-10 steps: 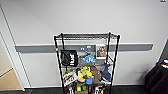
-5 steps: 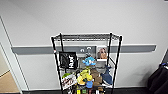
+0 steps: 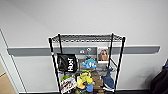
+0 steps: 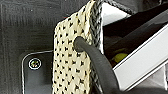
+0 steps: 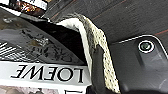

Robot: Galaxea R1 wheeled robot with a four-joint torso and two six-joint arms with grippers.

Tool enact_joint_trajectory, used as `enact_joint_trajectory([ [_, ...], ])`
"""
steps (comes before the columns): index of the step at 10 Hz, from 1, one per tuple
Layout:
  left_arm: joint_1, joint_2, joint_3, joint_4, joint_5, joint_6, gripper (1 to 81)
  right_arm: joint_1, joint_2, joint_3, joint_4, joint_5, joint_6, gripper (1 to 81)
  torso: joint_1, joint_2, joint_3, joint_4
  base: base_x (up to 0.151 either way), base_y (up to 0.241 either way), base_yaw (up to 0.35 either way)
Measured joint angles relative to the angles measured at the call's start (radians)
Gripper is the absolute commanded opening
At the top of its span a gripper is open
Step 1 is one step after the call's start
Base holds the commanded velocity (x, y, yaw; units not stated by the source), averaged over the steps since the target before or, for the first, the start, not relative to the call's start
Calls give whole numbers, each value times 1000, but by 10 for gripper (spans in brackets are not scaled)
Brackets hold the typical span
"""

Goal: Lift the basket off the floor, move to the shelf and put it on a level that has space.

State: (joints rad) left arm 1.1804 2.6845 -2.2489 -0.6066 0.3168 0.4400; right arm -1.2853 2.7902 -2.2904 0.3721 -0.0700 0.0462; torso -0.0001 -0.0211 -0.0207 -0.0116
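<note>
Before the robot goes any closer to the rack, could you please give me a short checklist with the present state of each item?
1. Top level of the shelf has room: ok, nothing shows on it.
2. Lower tiers free: not ok, a black bag, toys and a picture crowd them.
3. Basket off the floor: ok, carpet shows below it in both wrist views.
4. Firm grip on both basket ends: cannot tell, the fingers are hard to make out.
5. Shelf centred ahead: ok in the head view.

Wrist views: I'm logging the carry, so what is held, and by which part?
The basket, apparently gripped at its dark rim, one end wall per arm. The fingers themselves are too hard to make out.
</note>
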Motion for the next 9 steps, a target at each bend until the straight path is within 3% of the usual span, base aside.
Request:
enact_joint_trajectory([
  [9, -1, 5, -3, 0, -1, 0, 10, 1, -4, 0, -1, 1, 0, 10, 1, 0, 0, 0, 132, -45, 0],
])
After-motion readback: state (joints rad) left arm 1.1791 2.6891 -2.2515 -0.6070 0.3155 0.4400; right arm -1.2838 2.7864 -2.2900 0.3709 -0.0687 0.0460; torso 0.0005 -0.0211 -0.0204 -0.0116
